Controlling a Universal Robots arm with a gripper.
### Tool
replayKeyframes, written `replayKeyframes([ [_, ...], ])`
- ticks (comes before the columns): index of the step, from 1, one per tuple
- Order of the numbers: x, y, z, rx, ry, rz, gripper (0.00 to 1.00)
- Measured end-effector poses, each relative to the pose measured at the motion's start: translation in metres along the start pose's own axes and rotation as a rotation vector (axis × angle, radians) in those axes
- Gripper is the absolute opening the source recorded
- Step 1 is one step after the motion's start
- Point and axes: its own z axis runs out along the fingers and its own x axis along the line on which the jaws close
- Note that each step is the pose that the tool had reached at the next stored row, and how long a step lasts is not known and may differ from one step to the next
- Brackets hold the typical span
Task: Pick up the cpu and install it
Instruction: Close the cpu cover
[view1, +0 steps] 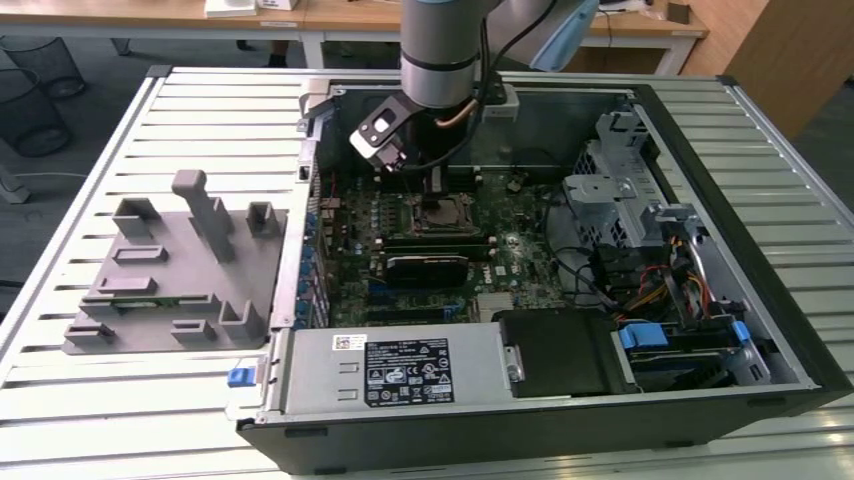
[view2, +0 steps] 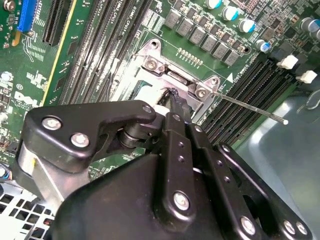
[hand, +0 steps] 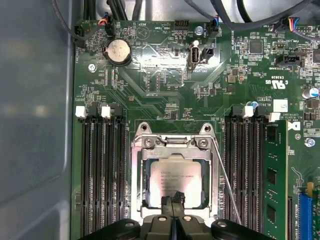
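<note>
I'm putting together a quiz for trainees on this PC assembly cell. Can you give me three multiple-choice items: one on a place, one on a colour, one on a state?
1. Where is the cpu?
A. Inside the socket frame
B. On the grey fixture beside the case
C. On the power supply

2. What colour is the motherboard?
A. Red
B. Green
C. White

3. How is the computer case set?
A. Shut by a side panel
B. Standing upright
C. Lying with its side open

Answers: 1 A, the first wrist view shows it flat within the frame, the gripper at its edge. 2 B, it is green in both wrist views. 3 C, the exterior view looks straight into its interior.
</note>
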Motion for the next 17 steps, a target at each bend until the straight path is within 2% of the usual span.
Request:
replayKeyframes([
  [4, -0.0011, 0.0008, 0.0002, -0.0002, 0.0003, 0.0, 0.11],
  [17, -0.0011, 0.0129, 0.0005, 0.0, 0.0001, 0.0, 0.11],
])
